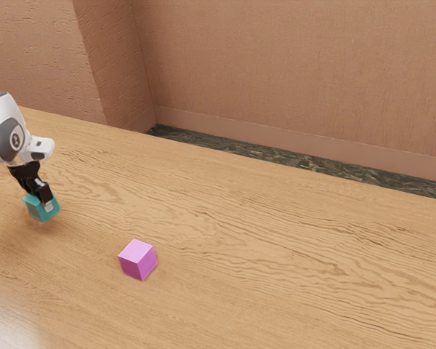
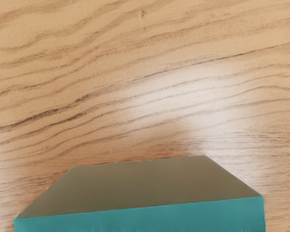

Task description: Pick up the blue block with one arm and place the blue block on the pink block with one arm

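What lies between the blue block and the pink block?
Nothing: in the exterior view, only bare table stretches from the blue block, held in the claw, to the pink block.

Warm, fairly bright, even light falls over the wooden surface (image 1: 276,240), and the shadows are soft and faint. In the exterior view a pale, washed-out glare sits at the surface's near left corner. In the wrist view a broad milky sheen crosses the grain just beyond the blue block (image 2: 135,193), whose side face is shaded to dull olive while its top stays vivid teal. The pink block (image 1: 138,259) has a lighter top and darker sides.
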